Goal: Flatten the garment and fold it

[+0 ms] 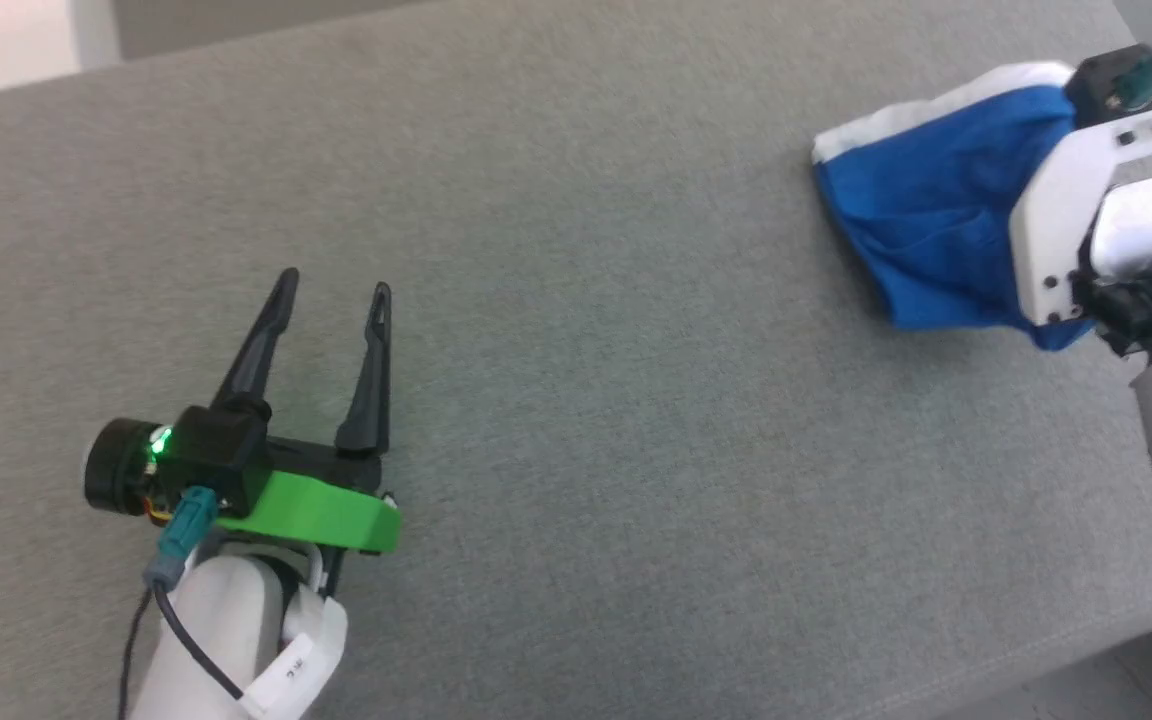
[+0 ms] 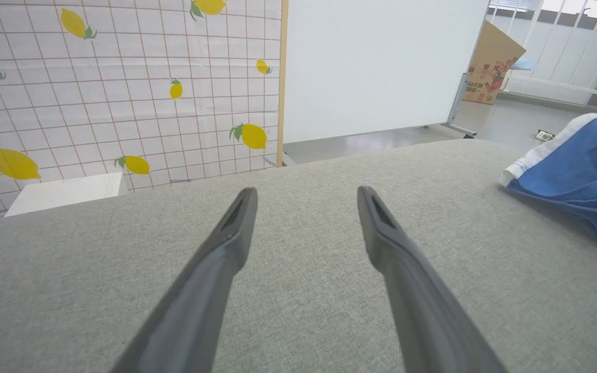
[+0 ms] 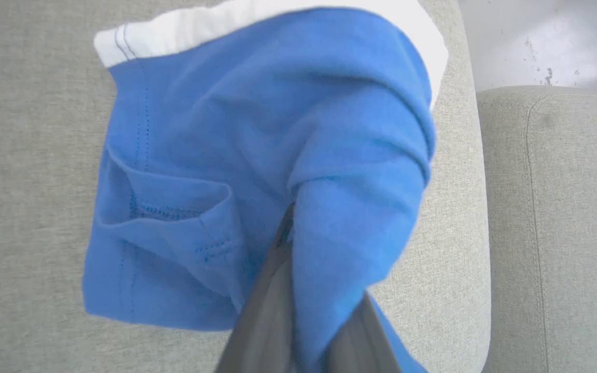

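The garment [image 1: 936,210] is royal-blue fabric with a white band, bunched at the far right of the grey cushion. My right gripper [image 3: 292,223] is shut on a fold of the garment [image 3: 257,155], which drapes over its fingers; in the head view its white wrist covers the cloth's right side. My left gripper [image 1: 334,290] stands open at the lower left, well away from the cloth, with nothing between its fingers. From the left wrist, the garment [image 2: 578,171] lies far right of the open left gripper [image 2: 306,196].
The grey cushion [image 1: 586,400] spreads wide between the two arms. Its right edge [image 3: 480,207] runs beside the cloth, with a second cushion [image 3: 563,233] beyond. A lemon-patterned panel [image 2: 122,88], a white board [image 2: 376,67] and a cardboard box [image 2: 490,65] stand behind.
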You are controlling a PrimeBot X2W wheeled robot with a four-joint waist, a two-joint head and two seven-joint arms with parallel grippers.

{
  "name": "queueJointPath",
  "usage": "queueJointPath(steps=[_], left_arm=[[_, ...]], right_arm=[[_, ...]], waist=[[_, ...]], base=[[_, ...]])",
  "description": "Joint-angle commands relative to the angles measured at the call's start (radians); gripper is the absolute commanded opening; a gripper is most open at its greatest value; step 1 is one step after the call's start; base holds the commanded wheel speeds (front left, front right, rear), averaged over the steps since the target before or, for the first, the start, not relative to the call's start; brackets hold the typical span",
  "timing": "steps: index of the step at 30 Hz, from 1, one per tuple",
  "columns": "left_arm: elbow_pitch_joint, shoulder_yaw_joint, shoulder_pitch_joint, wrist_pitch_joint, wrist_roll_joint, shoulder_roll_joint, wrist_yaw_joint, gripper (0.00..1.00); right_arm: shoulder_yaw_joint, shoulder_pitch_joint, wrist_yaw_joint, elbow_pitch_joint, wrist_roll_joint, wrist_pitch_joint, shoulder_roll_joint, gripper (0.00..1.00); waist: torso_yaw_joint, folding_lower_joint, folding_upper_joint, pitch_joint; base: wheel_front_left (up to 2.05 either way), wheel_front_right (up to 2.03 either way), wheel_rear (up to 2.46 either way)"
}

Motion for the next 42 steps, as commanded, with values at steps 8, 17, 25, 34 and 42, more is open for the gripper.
queueJointPath(steps=[8, 17, 25, 34, 42], left_arm=[[-0.048, 0.007, -0.026, 0.021, 0.015, 0.062, -0.006, 1.0], [-0.106, 0.008, -0.03, 0.06, 0.021, 0.094, 0.0, 1.0], [-0.109, 0.004, -0.021, 0.056, 0.009, 0.088, 0.011, 1.0], [-0.014, -0.019, -0.004, 0.006, -0.03, 0.022, 0.021, 1.0], [0.035, -0.026, 0.043, -0.003, -0.064, -0.035, 0.027, 1.0]], right_arm=[[-0.092, -0.076, -0.001, 0.111, -0.123, -0.182, -0.016, 0.0], [-0.237, -0.13, -0.001, 0.211, -0.269, -0.348, -0.017, 0.0], [-0.362, -0.138, -0.001, 0.276, -0.375, -0.446, 0.0, 1.0], [-0.406, -0.086, -0.001, 0.268, -0.37, -0.621, -0.008, 1.0], [-0.379, 0.047, -0.001, 0.191, -0.26, -0.717, -0.016, 1.0]], waist=[[-0.074, 0.0, -0.0001, 0.13], [-0.042, 0.0, -0.0001, 0.173], [-0.011, 0.0, -0.0001, 0.149], [0.071, 0.0, -0.0001, 0.017], [0.172, 0.0, -0.0001, -0.125]], base=[[0.0, 0.0, 0.0], [0.0, 0.0, 0.0], [0.0, 0.0, 0.0], [0.0, 0.0, 0.0], [0.0, 0.0, 0.0]])
